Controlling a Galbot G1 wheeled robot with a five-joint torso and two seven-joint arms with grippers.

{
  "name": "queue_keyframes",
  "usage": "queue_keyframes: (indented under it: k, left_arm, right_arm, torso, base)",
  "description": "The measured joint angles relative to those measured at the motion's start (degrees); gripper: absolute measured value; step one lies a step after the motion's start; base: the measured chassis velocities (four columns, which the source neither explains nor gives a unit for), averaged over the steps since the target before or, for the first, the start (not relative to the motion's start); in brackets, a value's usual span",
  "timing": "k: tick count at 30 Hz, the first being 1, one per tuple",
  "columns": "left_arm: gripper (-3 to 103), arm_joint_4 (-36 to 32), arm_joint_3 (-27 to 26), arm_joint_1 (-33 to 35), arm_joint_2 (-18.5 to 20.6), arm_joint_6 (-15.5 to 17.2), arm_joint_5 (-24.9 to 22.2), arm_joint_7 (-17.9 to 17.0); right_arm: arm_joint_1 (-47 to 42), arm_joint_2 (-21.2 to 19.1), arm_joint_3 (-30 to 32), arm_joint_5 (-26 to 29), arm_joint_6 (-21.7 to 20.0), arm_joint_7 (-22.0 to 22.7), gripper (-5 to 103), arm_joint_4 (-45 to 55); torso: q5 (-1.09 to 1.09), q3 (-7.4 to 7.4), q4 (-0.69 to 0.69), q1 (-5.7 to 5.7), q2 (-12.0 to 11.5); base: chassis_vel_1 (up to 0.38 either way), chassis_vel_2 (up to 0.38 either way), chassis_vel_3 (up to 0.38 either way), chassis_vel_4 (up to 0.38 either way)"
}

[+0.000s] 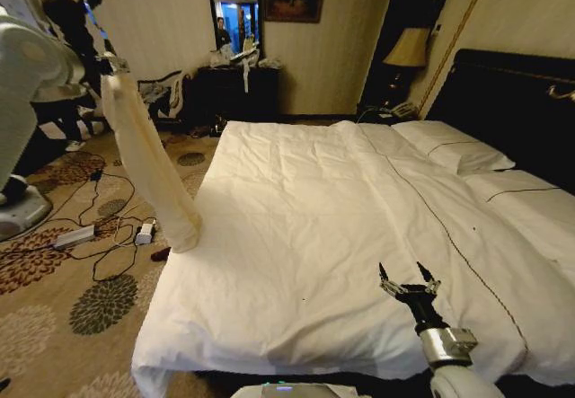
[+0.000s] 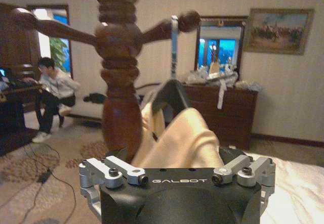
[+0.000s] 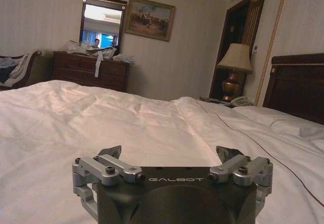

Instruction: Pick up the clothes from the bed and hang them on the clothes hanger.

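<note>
The cream clothes [image 1: 148, 160] hang as a long drape beside the bed [image 1: 314, 227], left of its near corner. In the left wrist view the clothes [image 2: 177, 138] sit on the black clothes hanger [image 2: 169, 95]. Its pale hook [image 2: 174, 47] reaches up to a branch of the wooden coat stand [image 2: 116, 82]. My left gripper [image 2: 172, 155] is at the top of the fabric, open, with cloth bulging between its spread fingers. My right gripper [image 1: 409, 278] hovers open over the duvet by the near long side of the bed, holding nothing [image 3: 169, 153].
Cables and a power strip [image 1: 74, 234] lie on the patterned carpet left of the bed. A dark dresser [image 1: 238, 88] with a mirror stands against the far wall. A lamp [image 1: 409, 48] and pillows [image 1: 449, 146] are by the black headboard.
</note>
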Motion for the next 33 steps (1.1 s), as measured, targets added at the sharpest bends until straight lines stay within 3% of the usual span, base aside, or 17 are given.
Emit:
queue_keyframes:
  k: [3, 4, 5, 7, 9, 12, 15, 16, 17, 21, 23, 26, 27, 29, 30, 33]
  left_arm:
    - [100, -3.46, -4.74, 3.90, 1.81, -0.41, 2.60, 2.85]
    - [100, -5.09, -6.58, 6.07, 2.75, -2.24, 5.76, 6.95]
    - [100, -5.09, -6.58, 6.07, 2.75, -2.24, 5.76, 6.95]
    - [100, -7.78, -8.86, 9.58, 4.05, -6.44, 11.97, 13.17]
    - [100, -10.46, -10.21, 11.68, 4.50, -8.04, 12.40, 14.44]
    - [100, -15.16, -12.56, 15.39, 5.06, -9.73, 9.80, 14.34]
    - [100, -21.41, -14.89, 21.99, 7.15, -14.51, 9.79, 15.58]
    - [100, -25.78, -15.73, 26.88, 8.86, -18.40, 9.84, 16.17]
    - [100, -25.78, -15.73, 26.88, 8.86, -18.40, 9.84, 16.17]
    - [100, -31.54, -17.71, 35.93, 9.63, -23.87, 11.00, 16.05]
    - [100, -32.25, -17.99, 37.22, 9.36, -24.44, 11.45, 15.91]
    - [100, -36.48, -21.49, 48.79, 6.29, -27.92, 16.24, 15.53]
    - [100, -36.48, -21.49, 48.79, 6.29, -27.92, 16.24, 15.53]
    - [100, -38.60, -24.23, 56.13, 4.14, -29.61, 18.75, 15.57]
    - [100, -39.67, -26.37, 62.43, 1.94, -31.37, 23.15, 16.30]
    - [100, -40.39, -28.98, 70.08, -0.79, -33.44, 29.28, 17.85]
  right_arm:
    - [0.00, 0.00, 0.00, 0.00, 0.00, 0.00, 100, 0.00]
    - [0.00, 0.00, 0.00, 0.00, 0.00, 0.00, 100, 0.00]
    - [0.00, 0.00, 0.00, 0.00, 0.00, 0.00, 100, 0.00]
    - [0.00, 0.00, 0.00, 0.00, 0.00, 0.00, 100, 0.00]
    - [0.01, 0.00, 0.00, 0.00, 0.00, 0.00, 100, 0.00]
    - [0.00, 0.00, 0.00, 0.00, 0.00, 0.00, 100, 0.00]
    - [0.00, -0.01, 0.00, 0.00, 0.00, 0.01, 100, 0.00]
    - [0.00, 0.00, 0.00, 0.00, 0.00, 0.01, 100, 0.00]
    - [0.00, 0.00, 0.00, 0.00, 0.00, 0.01, 100, 0.00]
    - [0.00, -0.01, -0.01, 0.00, 0.00, 0.00, 100, 0.00]
    - [0.01, -0.01, 0.00, 0.00, 0.00, 0.01, 100, 0.00]
    - [0.00, -0.01, -0.01, 0.00, 0.00, 0.00, 100, 0.00]
    - [0.00, -0.01, -0.01, 0.00, 0.00, 0.00, 100, 0.00]
    - [0.01, -0.01, -0.01, 0.00, 0.00, 0.00, 100, 0.00]
    - [0.00, -0.01, 0.00, 0.00, 0.00, 0.00, 100, 0.00]
    - [0.00, -0.01, -0.01, 0.00, 0.00, 0.00, 100, 0.00]
  torso:
    - [0.01, 0.00, 0.01, 0.00, 0.00]
    - [0.00, -0.01, 0.03, 0.00, 0.00]
    - [0.00, -0.01, 0.03, 0.00, 0.00]
    - [-0.02, -0.01, 0.04, 0.00, 0.00]
    - [-0.02, -0.01, 0.04, 0.00, 0.00]
    - [0.04, -0.01, -0.04, 0.00, 0.00]
    - [0.02, 0.00, -0.01, 0.00, 0.00]
    - [0.00, 0.00, 0.04, 0.00, 0.00]
    - [0.00, 0.00, 0.04, 0.00, 0.00]
    - [0.02, -0.01, 0.00, 0.00, 0.00]
    - [0.03, -0.01, 0.00, 0.00, 0.00]
    - [0.00, 0.00, -0.01, 0.00, 0.00]
    - [0.00, 0.00, -0.01, 0.00, 0.00]
    - [0.00, 0.00, 0.01, 0.00, 0.00]
    - [0.00, 0.00, 0.01, 0.00, 0.00]
    - [0.01, -0.01, 0.00, 0.00, 0.00]
  base:
    - [0.000, 0.000, 0.000, 0.000]
    - [0.000, 0.000, 0.000, 0.000]
    - [0.000, 0.000, 0.000, 0.000]
    - [0.000, 0.000, 0.000, 0.000]
    - [0.000, 0.000, 0.000, 0.000]
    - [0.000, 0.000, 0.000, 0.000]
    - [0.000, 0.000, 0.000, 0.000]
    - [0.000, 0.000, 0.000, 0.000]
    - [0.000, 0.000, 0.000, 0.000]
    - [0.000, 0.000, 0.000, 0.000]
    - [0.000, 0.000, 0.000, 0.000]
    - [0.000, 0.000, 0.000, 0.000]
    - [0.000, 0.000, 0.000, 0.000]
    - [0.000, 0.000, 0.000, 0.000]
    - [0.000, 0.000, 0.000, 0.000]
    - [0.000, 0.000, 0.000, 0.000]
